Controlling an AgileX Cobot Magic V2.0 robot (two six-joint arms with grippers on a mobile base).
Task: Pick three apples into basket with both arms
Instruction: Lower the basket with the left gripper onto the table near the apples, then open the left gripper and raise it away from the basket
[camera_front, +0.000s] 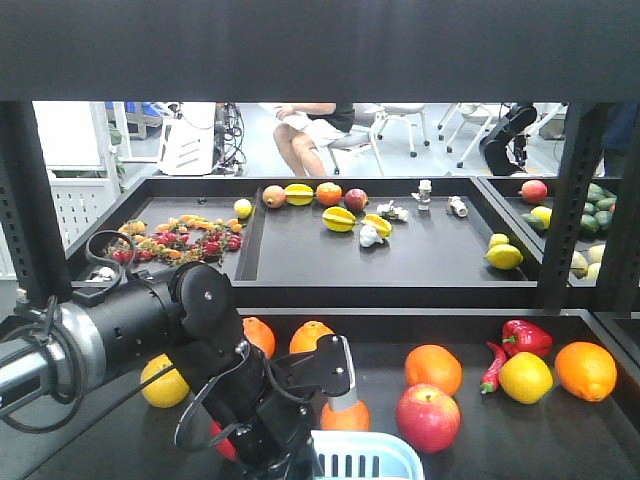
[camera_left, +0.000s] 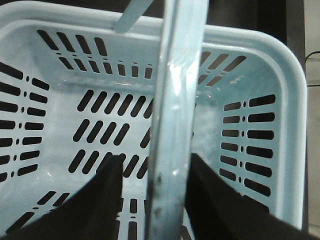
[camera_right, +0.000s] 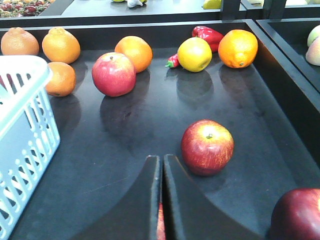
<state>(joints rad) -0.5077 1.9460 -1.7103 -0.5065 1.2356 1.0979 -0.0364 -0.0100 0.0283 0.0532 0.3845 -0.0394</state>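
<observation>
The pale blue basket (camera_left: 280, 65) fills the left wrist view and holds nothing. Its hoop handle (camera_left: 180, 75) runs between the fingers of my left gripper (camera_left: 156, 157), which is open: the right finger touches the handle and a gap shows on the left. In the front view the left arm (camera_front: 200, 320) bends down to the basket (camera_front: 360, 458). My right gripper (camera_right: 161, 159) is shut just above the tray floor. A red apple (camera_right: 207, 146) lies just right of its tips, untouched. A second apple (camera_right: 113, 73) sits farther back, and a dark third (camera_right: 297, 215) at the lower right.
Oranges (camera_right: 60, 45), a lemon (camera_right: 194, 54) and a red pepper (camera_right: 207, 35) line the back of the black tray. The tray's right wall (camera_right: 285, 85) is close to the apples. The basket's side (camera_right: 22, 145) stands left of the right gripper. An upper shelf (camera_front: 400, 250) holds more fruit.
</observation>
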